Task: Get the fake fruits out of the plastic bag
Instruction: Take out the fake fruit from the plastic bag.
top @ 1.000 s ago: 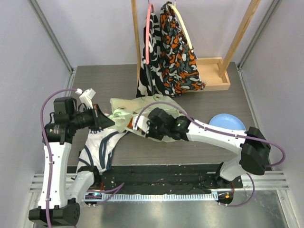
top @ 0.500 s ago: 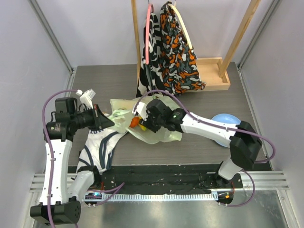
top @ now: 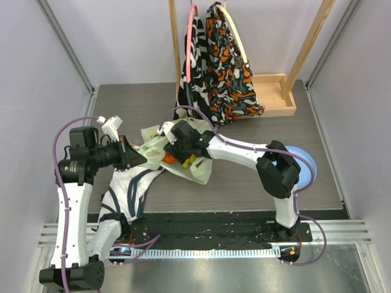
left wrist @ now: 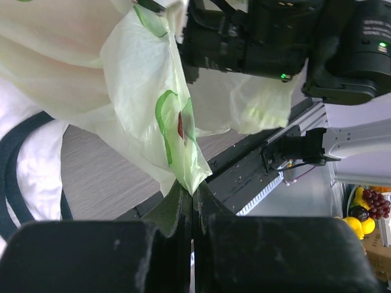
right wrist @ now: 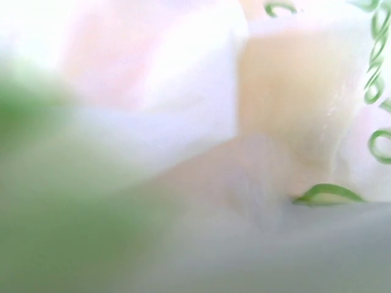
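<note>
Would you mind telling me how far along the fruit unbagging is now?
Done: nothing; no fruit lies clear of the plastic bag. In hand: the left gripper is shut on the bag's edge, and the right gripper is pressed into the bag, its wrist view all plastic. Left: the orange piece and yellow piece beside it, and any others hidden.

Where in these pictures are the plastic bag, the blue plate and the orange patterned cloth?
plastic bag [top: 197, 173], top external view, its lower crinkled corner.
blue plate [top: 307, 163], top external view, its right rim.
orange patterned cloth [top: 229, 67], top external view, middle of the hanging fabric.
</note>
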### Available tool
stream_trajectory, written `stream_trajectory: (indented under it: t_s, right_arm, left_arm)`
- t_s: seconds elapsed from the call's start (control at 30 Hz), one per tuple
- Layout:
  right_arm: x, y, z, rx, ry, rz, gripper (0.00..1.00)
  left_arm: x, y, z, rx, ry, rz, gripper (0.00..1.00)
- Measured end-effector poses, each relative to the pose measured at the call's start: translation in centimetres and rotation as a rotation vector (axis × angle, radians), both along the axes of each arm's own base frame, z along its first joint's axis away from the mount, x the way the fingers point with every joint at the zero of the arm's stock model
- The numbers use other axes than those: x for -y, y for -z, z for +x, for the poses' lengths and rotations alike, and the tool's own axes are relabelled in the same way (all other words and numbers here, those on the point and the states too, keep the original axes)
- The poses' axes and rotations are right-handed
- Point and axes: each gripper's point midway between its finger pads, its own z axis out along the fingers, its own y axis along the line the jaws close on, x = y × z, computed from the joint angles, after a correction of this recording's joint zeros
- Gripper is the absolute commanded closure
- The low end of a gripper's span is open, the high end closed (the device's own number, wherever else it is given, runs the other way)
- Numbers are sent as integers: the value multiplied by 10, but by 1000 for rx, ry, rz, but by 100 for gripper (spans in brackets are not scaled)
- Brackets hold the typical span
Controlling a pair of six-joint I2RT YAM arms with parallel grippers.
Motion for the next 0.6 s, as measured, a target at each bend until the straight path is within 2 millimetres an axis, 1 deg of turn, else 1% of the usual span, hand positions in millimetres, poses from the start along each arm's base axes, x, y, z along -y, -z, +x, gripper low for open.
stream_trajectory:
  t_s: [0.03, 0.17, 0.2, 0.23, 0.27, 0.3, 0.4, 0.43, 0.5, 0.57, 0.6]
  right_arm:
    - [-1, 3, 4, -4, 15, -1, 38]
    - [6, 25, 16, -33, 72, -29, 54]
    - [8, 31, 18, -42, 81, -35, 65]
    - [9, 32, 19, -51, 88, -33, 69]
    - [9, 32, 20, -52, 93, -28, 74]
    - [10, 31, 21, -51, 92, -30, 82]
    - [11, 30, 21, -53, 98, -28, 91]
    - [12, 29, 20, -54, 97, -31, 98]
    - [14, 24, 19, -56, 98, -30, 99]
    - [13, 7, 19, -40, 98, -10, 99]
    - [13, -5, 20, -29, 96, 7, 99]
  left_arm:
    - [0, 0, 0, 2, -1, 0, 100]
    - [0, -1, 0, 3, -3, -1, 100]
    - [0, -1, 0, 3, -4, -2, 100]
    - [0, -1, 0, 3, -4, -2, 100]
    - [0, -1, 0, 3, -5, -3, 100]
    - [0, -1, 1, 5, -5, -3, 100]
    - [0, -3, 3, 14, -8, -5, 100]
    - [0, -3, 4, 17, -9, -7, 100]
    - [0, -2, 6, 16, -14, -13, 100]
    - [0, -2, 8, 14, -20, -18, 100]
    - [0, -2, 11, 17, -23, -20, 100]
